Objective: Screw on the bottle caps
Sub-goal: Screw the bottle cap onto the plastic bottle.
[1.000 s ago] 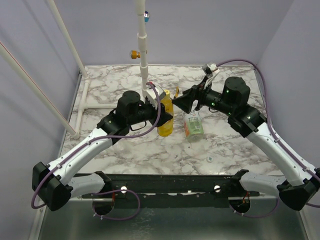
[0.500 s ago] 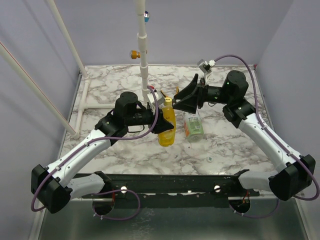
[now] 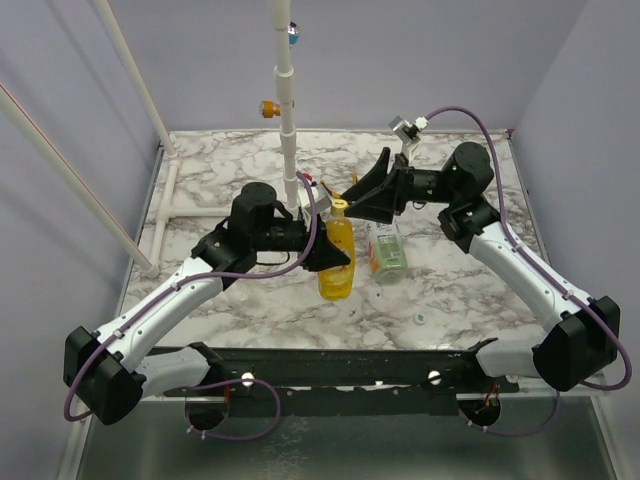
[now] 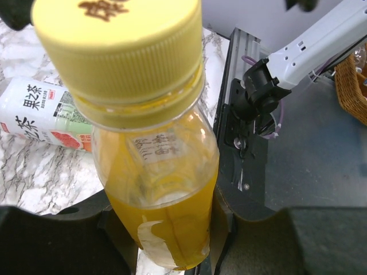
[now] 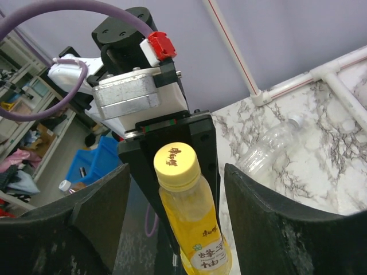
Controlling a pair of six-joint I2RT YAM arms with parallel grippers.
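Observation:
My left gripper (image 3: pixel 328 256) is shut on the lower body of a yellow bottle (image 3: pixel 337 262), which it holds upright above the table. A yellow cap (image 3: pixel 338 206) sits on the bottle's neck. It fills the top of the left wrist view as the yellow cap (image 4: pixel 117 57) above the bottle (image 4: pixel 157 189). My right gripper (image 3: pixel 362 196) hovers at the cap, open. In the right wrist view the cap (image 5: pixel 176 165) lies between its fingers (image 5: pixel 97 217), which stand apart from it. A clear bottle with a green-and-white label (image 3: pixel 387 250) lies on the table. A small whitish cap (image 3: pixel 421 318) rests near the front.
A white upright pole (image 3: pixel 286 110) with an orange knob (image 3: pixel 268 108) stands behind the left gripper. White pipes (image 3: pixel 175 200) run along the table's left side. An empty clear bottle (image 5: pixel 269 149) lies on the marble beyond the yellow one.
The right gripper has swung left and up to the yellow cap and narrowed somewhat. The left gripper has carried the yellow bottle slightly nearer and to the right.

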